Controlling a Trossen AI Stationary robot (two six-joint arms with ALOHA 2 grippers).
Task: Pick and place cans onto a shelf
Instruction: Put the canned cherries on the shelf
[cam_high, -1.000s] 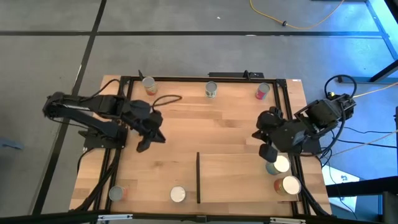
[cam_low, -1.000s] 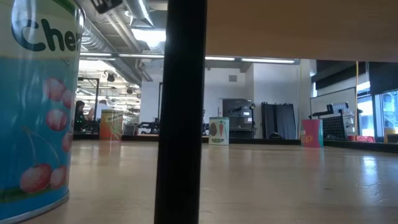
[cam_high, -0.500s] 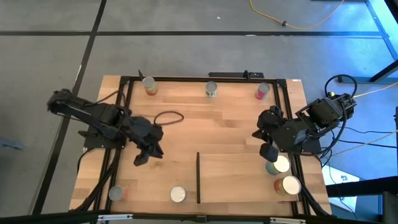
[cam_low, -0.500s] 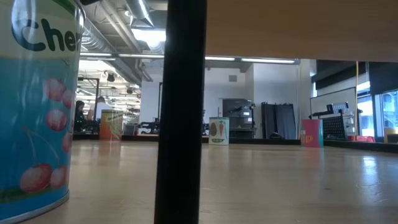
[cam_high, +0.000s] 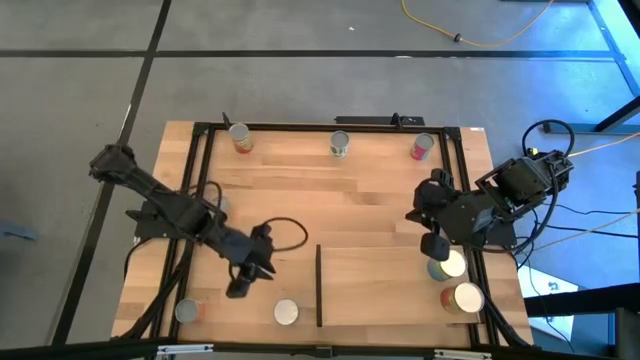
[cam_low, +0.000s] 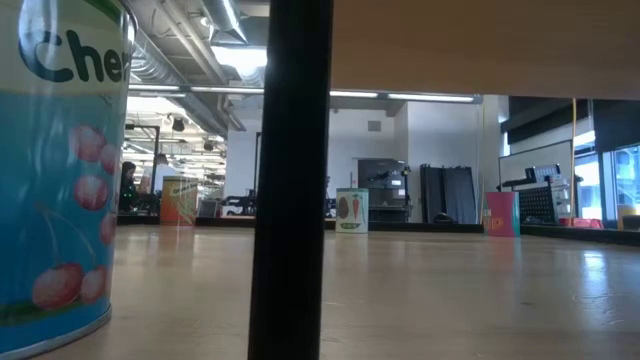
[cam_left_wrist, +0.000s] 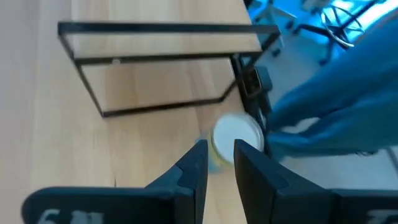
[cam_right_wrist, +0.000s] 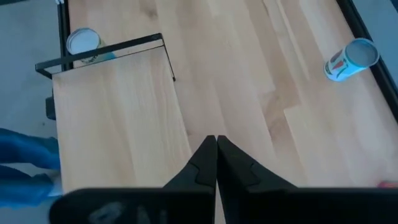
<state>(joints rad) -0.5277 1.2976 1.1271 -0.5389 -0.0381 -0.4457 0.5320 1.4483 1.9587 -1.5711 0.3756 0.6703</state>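
Reaching for a pick: the left gripper (cam_high: 240, 287) hangs with fingers parted and empty, the white-topped can (cam_high: 286, 312) just ahead of its tips, the shelf (cam_high: 390, 285) beyond. Next it should lower and straddle the can before closing. The right gripper (cam_high: 432, 243) waits pinched shut, empty, over the shelf beside two placed cans (cam_high: 452, 264). Finger-to-can clearance is blurred in the left wrist view

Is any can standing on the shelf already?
Yes, in the high view two cans stand on the shelf, near its right edge, beside the right gripper.
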